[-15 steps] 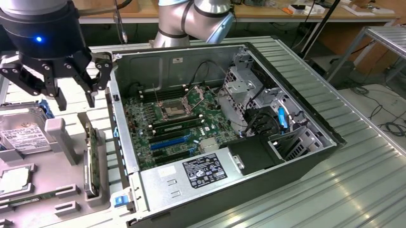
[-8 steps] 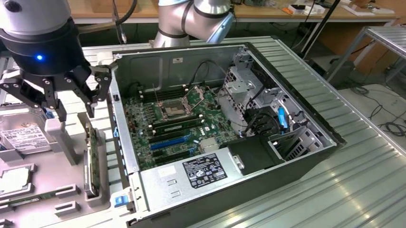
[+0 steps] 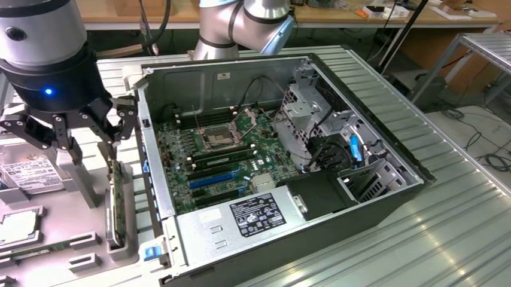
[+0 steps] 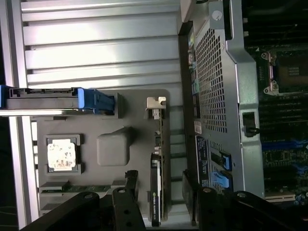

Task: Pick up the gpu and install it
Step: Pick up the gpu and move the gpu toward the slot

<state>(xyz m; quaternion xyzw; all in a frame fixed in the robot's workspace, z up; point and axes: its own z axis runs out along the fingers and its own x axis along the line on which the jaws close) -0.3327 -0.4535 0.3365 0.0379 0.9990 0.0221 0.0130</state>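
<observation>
Jaws spread wide over gpu [image 4: 159, 163], thin card standing on edge, green board, black face, silvery end bracket

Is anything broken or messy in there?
Nothing stands out. The gpu stands neatly on its edge in the gray holder, the open hand hangs over it, and the computer case lies open with nothing spilled.
</observation>
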